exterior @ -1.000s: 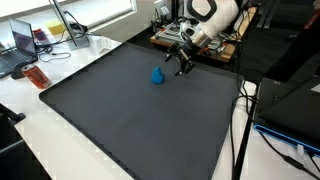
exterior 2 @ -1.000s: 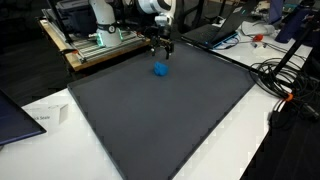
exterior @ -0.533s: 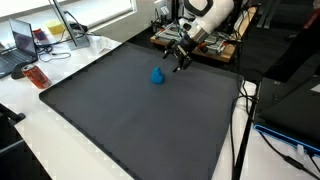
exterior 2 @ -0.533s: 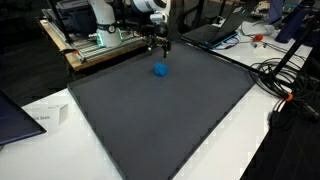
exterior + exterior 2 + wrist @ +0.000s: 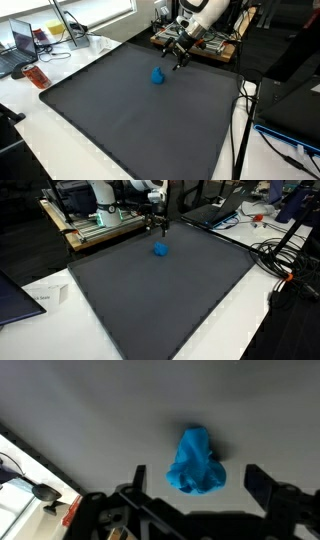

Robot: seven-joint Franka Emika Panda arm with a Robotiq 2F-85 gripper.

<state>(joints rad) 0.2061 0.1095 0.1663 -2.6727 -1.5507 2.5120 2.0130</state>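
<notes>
A small crumpled blue object (image 5: 157, 76) (image 5: 160, 249) lies on the dark grey mat (image 5: 140, 120) (image 5: 160, 290) near its far edge. In the wrist view the blue object (image 5: 196, 462) sits on the mat below and between my two black fingers, untouched. My gripper (image 5: 178, 57) (image 5: 159, 224) (image 5: 200, 482) hangs above the mat, a little beyond the blue object, with its jaws wide open and nothing between them. The white arm reaches in from the back of the table.
A laptop (image 5: 22, 40) and a red item (image 5: 36, 76) sit on the white table beside the mat. Behind the mat stands a wooden platform with equipment (image 5: 95, 218). Cables (image 5: 285, 265) trail along one side, and a paper (image 5: 45, 298) lies near a mat corner.
The gripper has risen a little and drifted away from the blue object toward the back of the table. The blue object has not moved.
</notes>
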